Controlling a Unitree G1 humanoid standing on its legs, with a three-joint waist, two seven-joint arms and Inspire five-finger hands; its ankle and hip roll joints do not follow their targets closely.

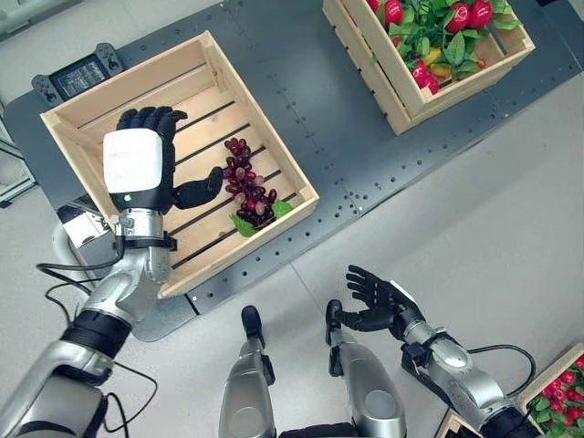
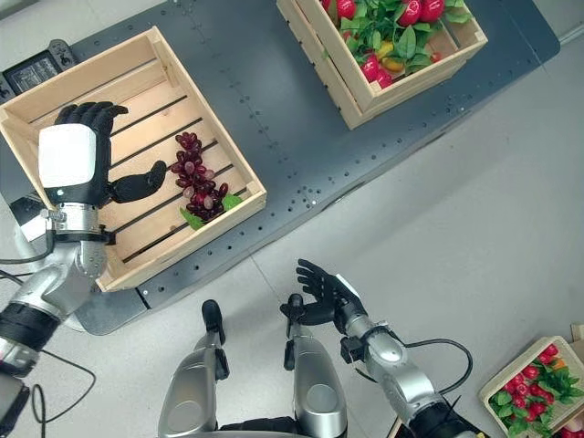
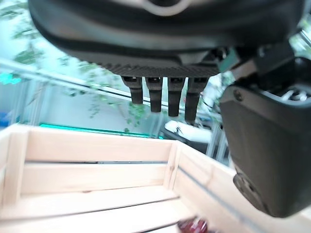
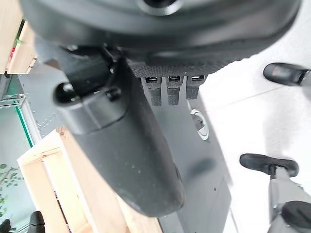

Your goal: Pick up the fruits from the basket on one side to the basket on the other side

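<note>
We see the bunch of dark red grapes (image 1: pixel 248 187) lying on the slatted floor of the near wooden crate (image 1: pixel 87 108), toward its right wall and close to the front right corner, a green leaf at its lower end. We judge it lies there to be picked up; the other wooden crate (image 1: pixel 370 73), at the far right corner of the dark platform (image 1: pixel 319 119), is full of red fruit and leaves.

Our left hand (image 1: pixel 146 160) hovers high over the near crate, fingers straight and thumb spread toward the bunch, holding nothing; the thumb tip is well above the grapes, not touching them.

Our right hand (image 1: pixel 379 301) hangs over the pale floor (image 1: pixel 474 228), off the platform's front edge, fingers relaxed and empty.
</note>
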